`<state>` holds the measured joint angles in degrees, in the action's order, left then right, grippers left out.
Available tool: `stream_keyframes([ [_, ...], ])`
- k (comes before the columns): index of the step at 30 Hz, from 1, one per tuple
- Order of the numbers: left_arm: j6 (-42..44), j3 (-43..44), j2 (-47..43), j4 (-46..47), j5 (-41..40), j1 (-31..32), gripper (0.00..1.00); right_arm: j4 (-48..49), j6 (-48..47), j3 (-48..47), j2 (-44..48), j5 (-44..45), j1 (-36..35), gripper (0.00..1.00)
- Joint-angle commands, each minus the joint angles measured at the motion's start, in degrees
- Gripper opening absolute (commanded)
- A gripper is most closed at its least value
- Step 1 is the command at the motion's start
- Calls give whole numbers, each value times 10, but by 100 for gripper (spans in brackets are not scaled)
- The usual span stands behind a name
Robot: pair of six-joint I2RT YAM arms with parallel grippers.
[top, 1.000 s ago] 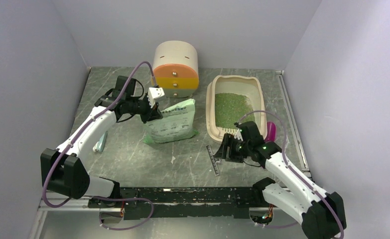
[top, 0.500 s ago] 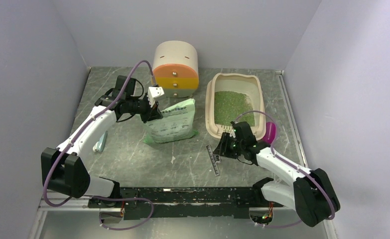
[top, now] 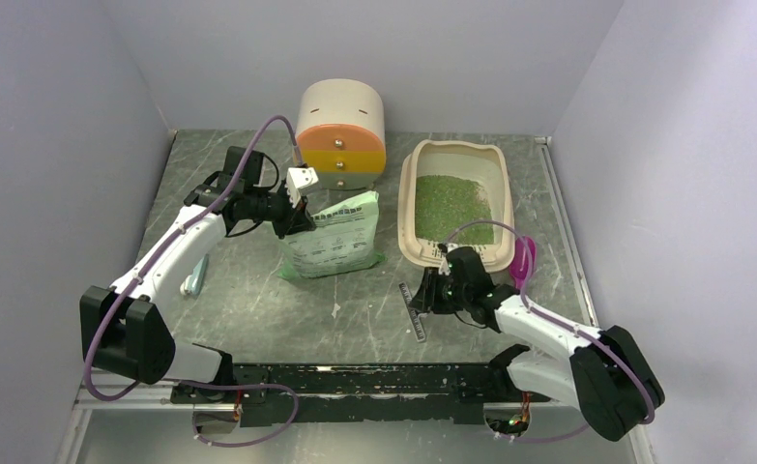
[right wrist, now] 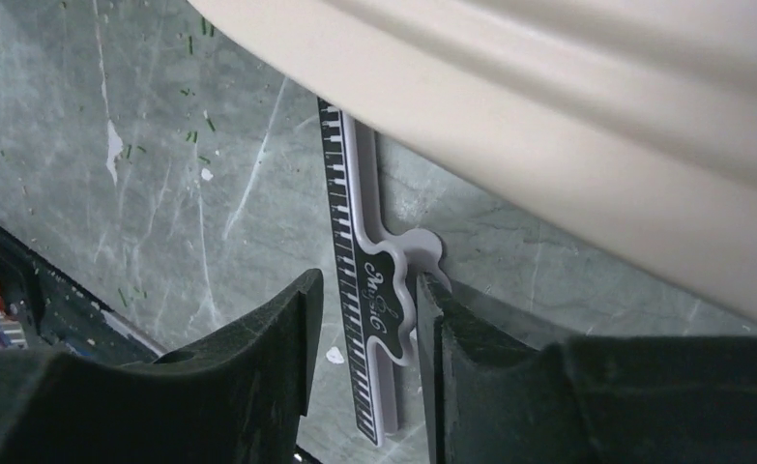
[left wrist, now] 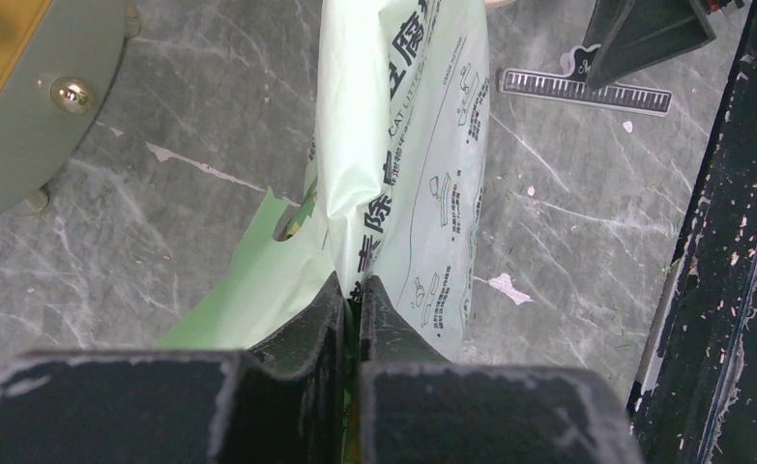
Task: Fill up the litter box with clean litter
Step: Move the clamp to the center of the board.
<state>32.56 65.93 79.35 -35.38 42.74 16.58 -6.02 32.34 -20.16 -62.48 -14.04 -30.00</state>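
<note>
1. Pinching the top edge of the green bag, the left claw sits in the middle left of the top view. Its fingers are clenched tight on the bag's thin plastic.
2. The bag stands up on the grey table, just in front of the round beige-and-orange drawer unit.
3. The right claw is low on the table, lower middle of the top view. A black strip with ruler marks lies flat between its two fingers. The fingers are partly apart, one on each side of the strip. I cannot tell if they are squeezing it.
4. The litter box is just beyond the right claw, up and to the right of it. In the right wrist view its beige rim fills the top, very near the fingers.
5. The clean litter lies inside the box, well apart from both claws.
6. A magenta scoop rests by the box's near right corner.
</note>
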Motion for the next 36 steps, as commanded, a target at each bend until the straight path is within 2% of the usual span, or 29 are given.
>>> stream_keyframes([
  [1,-6,8,4,-1,18,-3,5,7,4,14,6,31,-21,39],
  [7,-25,4,8,12,25,-3,5,-13,-12,-16,8,74,-60,0],
  [10,-51,-2,11,27,32,-3,5,-29,-44,-58,33,68,-82,0],
  [14,-90,-18,10,63,48,-3,5,-95,-87,-125,43,182,-147,0],
  [19,-123,-35,4,98,36,-2,5,-139,-97,-168,-40,302,-209,0],
  [22,-142,-40,8,108,20,-2,5,-176,-62,-208,-101,444,-256,0],
  [24,-155,-47,10,122,20,0,5,-164,-67,-222,-135,484,-269,0],
  [33,-168,-55,28,143,29,20,5,-87,-15,-298,-254,548,-272,0],
  [36,-189,-66,26,172,30,20,5,-40,-54,-309,-284,491,-272,0],
])
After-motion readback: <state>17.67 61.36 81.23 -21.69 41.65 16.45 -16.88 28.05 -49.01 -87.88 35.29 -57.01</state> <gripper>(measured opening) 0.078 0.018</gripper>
